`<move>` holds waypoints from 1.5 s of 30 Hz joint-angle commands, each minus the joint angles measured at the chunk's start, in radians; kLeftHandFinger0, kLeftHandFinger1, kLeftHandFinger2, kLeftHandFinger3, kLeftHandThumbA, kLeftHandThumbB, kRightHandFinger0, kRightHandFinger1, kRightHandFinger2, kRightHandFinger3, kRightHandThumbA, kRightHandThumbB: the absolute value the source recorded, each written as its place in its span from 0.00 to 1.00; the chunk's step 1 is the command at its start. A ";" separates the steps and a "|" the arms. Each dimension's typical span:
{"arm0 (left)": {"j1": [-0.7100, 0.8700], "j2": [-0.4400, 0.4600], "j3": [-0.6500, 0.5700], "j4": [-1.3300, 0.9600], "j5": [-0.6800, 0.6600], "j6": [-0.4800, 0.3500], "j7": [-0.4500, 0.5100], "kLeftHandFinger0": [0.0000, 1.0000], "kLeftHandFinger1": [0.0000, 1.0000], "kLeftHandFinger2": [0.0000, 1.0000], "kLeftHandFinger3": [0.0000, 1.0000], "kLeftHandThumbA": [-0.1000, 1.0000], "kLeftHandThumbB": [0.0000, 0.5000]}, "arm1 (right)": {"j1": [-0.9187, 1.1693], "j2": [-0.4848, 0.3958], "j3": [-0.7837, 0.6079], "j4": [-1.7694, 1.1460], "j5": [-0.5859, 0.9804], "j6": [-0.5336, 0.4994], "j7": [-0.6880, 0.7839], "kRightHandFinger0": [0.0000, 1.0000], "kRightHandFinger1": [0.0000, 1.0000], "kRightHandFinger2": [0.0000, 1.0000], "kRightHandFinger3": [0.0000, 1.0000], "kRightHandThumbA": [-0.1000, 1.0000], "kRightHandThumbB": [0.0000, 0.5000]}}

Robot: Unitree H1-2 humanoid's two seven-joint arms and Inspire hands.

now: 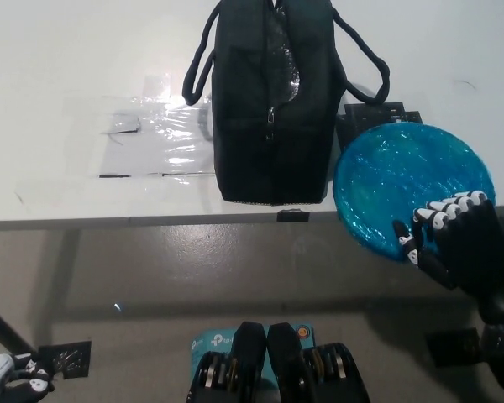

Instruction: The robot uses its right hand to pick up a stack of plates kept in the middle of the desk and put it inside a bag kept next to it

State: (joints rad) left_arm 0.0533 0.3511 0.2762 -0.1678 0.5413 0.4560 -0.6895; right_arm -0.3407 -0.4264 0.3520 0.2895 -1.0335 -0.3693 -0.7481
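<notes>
Right hand (pixel 454 239): grips blue plates (pixel 407 180) at near edge.
Bag (pixel 270 101): black, beside plates on tabletop (pixel 67 84).
Writing: none legible.
Left hand (pixel 13 378): lower left corner, grip state cannot be told.

I have a single feed, from the head camera, looking steeply down over the front edge of the white desk (pixel 84 67). The desk fills the upper half, from nine through twelve to three o'clock; the grey floor (pixel 151 269) takes the lower half toward six. The black bag (pixel 269 109) sits near, at twelve. No second view overlaps it.
</notes>
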 commanded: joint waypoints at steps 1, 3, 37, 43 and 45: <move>0.008 0.019 0.003 -0.032 0.004 0.014 -0.018 0.75 0.87 0.96 1.00 0.21 0.21 | -0.005 -0.011 -0.022 -0.046 0.037 0.040 0.105 0.41 0.51 0.73 1.00 0.48 0.00; 0.006 0.020 0.002 -0.029 0.004 0.014 -0.024 0.75 0.89 0.97 1.00 0.21 0.18 | 0.001 -0.010 -0.028 -0.067 0.018 0.093 0.155 0.59 0.61 0.71 1.00 0.76 0.06; 0.027 0.001 0.019 -0.035 0.029 0.014 -0.059 0.84 0.91 0.96 0.89 0.00 0.04 | 0.191 0.045 -0.133 -0.628 0.024 0.325 0.684 1.00 1.00 1.00 1.00 1.00 0.55; 0.015 0.000 0.023 -0.033 0.041 0.014 -0.064 0.86 0.91 0.96 0.87 0.00 0.05 | 0.221 0.092 -0.151 -0.556 -0.052 0.410 0.716 1.00 1.00 1.00 1.00 1.00 1.00; 0.013 -0.001 0.025 -0.030 0.039 0.014 -0.066 0.87 0.93 0.97 0.89 0.00 0.05 | 0.226 0.106 -0.148 -0.522 -0.086 0.425 0.693 1.00 1.00 1.00 1.00 1.00 1.00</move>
State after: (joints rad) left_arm 0.0794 0.3421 0.2882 -0.1700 0.5688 0.4562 -0.7250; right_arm -0.1172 -0.3383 0.2228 -0.2637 -1.0547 -0.0153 -0.0576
